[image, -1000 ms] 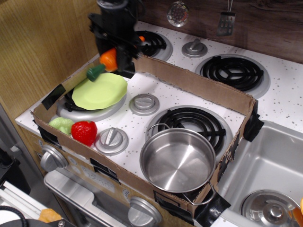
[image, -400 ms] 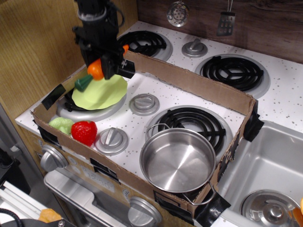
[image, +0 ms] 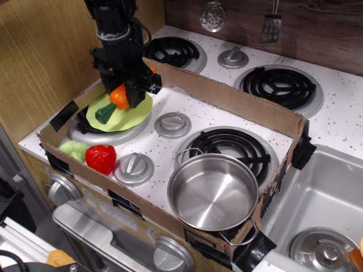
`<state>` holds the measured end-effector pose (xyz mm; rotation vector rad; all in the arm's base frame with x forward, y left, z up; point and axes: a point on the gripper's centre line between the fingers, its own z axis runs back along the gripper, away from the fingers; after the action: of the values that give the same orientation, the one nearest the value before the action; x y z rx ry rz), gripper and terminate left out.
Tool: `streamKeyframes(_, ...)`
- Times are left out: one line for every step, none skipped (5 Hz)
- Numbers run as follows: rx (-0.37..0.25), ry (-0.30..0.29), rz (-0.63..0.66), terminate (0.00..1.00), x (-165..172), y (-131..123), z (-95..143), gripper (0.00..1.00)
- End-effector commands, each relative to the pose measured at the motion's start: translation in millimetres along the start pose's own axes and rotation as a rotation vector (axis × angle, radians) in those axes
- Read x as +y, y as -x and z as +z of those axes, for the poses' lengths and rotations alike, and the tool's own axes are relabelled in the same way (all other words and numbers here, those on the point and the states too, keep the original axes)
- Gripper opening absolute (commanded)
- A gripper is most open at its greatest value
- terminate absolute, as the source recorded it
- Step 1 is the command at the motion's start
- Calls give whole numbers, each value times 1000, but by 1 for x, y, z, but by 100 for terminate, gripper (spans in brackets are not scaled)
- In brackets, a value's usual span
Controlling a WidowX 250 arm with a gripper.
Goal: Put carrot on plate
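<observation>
The orange toy carrot (image: 117,97) with its dark green stem end pointing down-left is held in my black gripper (image: 126,93), which is shut on it. The carrot hangs tilted just over the light lime-green plate (image: 136,113), its stem end low above or touching the plate's left part. The plate lies on the front-left burner, partly hidden by the gripper and carrot.
A red toy strawberry (image: 101,158) and pale green lettuce (image: 74,149) lie at the front left. A steel pot (image: 212,191) stands at the front right. A cardboard wall (image: 238,102) rings the stove area. Knobs (image: 173,124) sit between burners. A sink (image: 323,204) lies to the right.
My gripper has carried the carrot left and down from above the plate's back edge to low over the plate.
</observation>
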<state>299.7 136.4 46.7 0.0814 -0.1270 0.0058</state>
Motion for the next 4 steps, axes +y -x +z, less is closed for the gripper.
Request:
streamKeyframes(-39,31,-6,0,-3,0,-4,0)
streamKeyframes(-45,12,-10,0,-3,1,-2,100)
streamKeyframes(-39,-11,-19,0,0,-1,8,100)
streamKeyframes(-63,-80,-14,0,-4,1,25,100)
